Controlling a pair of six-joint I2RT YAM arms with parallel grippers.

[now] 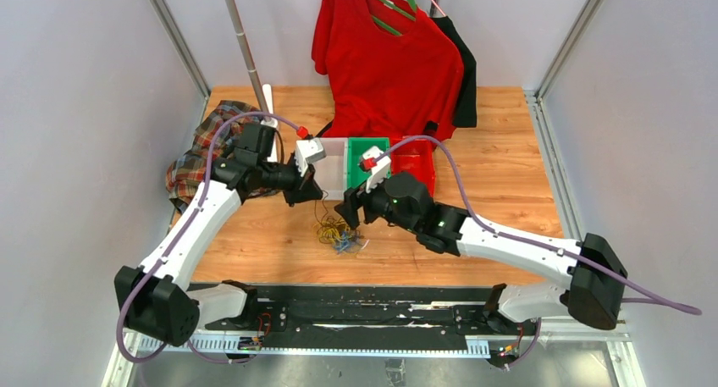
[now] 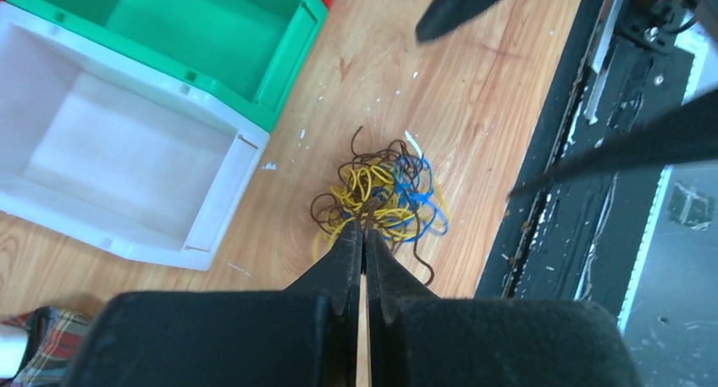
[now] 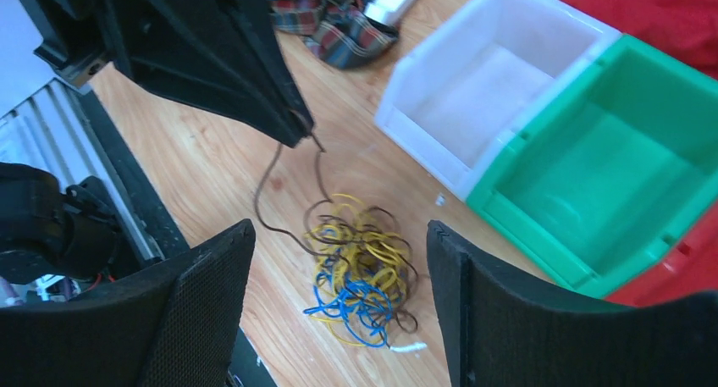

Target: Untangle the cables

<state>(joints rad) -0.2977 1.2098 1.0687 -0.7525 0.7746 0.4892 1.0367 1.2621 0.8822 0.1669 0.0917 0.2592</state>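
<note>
The cables [image 1: 337,233] lie in one tangled heap of yellow, blue and dark brown wire on the wooden table in front of the bins. My left gripper [image 1: 310,198] hangs above the heap's far left side, shut on a dark brown cable [image 3: 279,184] that runs down from its tip into the heap. In the left wrist view the jaws [image 2: 364,228] are closed on that brown strand above the heap [image 2: 385,196]. My right gripper [image 1: 350,214] is open and empty above the heap's right side. In its wrist view the heap [image 3: 360,273] sits between its spread fingers [image 3: 212,302].
A white bin [image 1: 333,174], a green bin [image 1: 369,157] and a red bin [image 1: 416,162] stand in a row just behind the heap. A plaid cloth [image 1: 196,154] lies at the far left. A red shirt [image 1: 385,57] hangs at the back beside a metal pole [image 1: 244,44].
</note>
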